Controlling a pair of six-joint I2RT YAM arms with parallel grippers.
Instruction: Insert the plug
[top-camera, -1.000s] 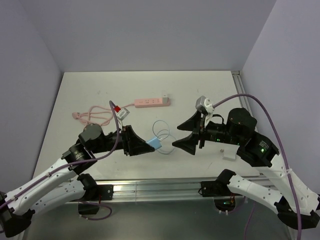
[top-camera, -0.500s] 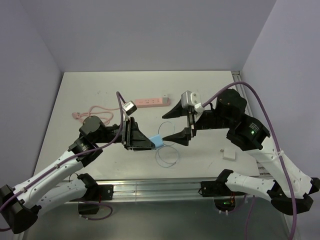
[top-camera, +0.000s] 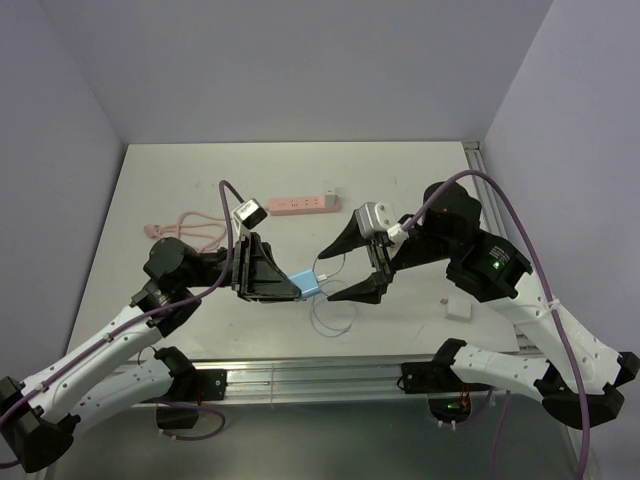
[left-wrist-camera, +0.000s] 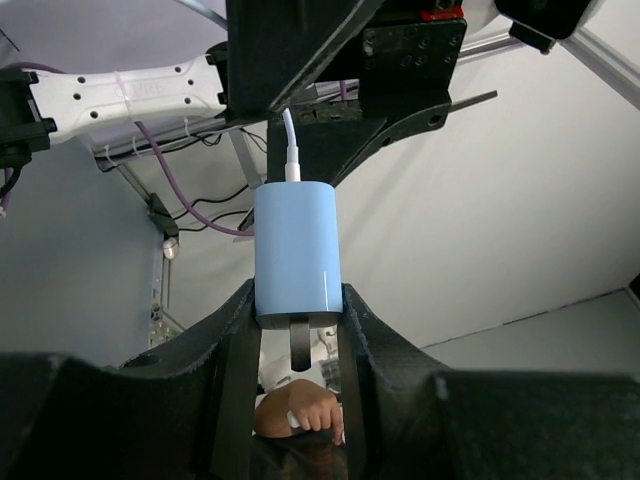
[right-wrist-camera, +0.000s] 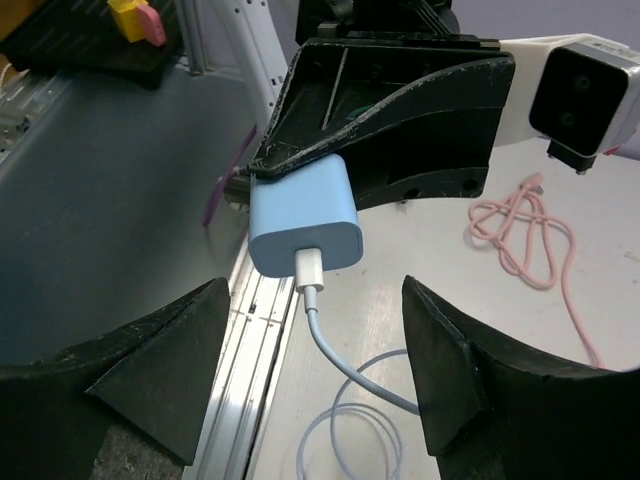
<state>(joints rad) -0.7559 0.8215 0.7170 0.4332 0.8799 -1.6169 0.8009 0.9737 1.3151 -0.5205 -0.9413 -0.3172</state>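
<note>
Now: smooth, rounded blue plug (left-wrist-camera: 297, 245) pinched in left gripper (left-wrist-camera: 297, 298), held level; right gripper (top-camera: 341, 265) gapes empty, opposite.

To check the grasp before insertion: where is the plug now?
In the top view, the plug is held in the left claw near the table's middle, facing the open right claw; the pink power strip lies farther back.

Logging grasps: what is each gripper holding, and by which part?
Left gripper clamps the plug by its prong end; right gripper open, holding nothing.
</note>
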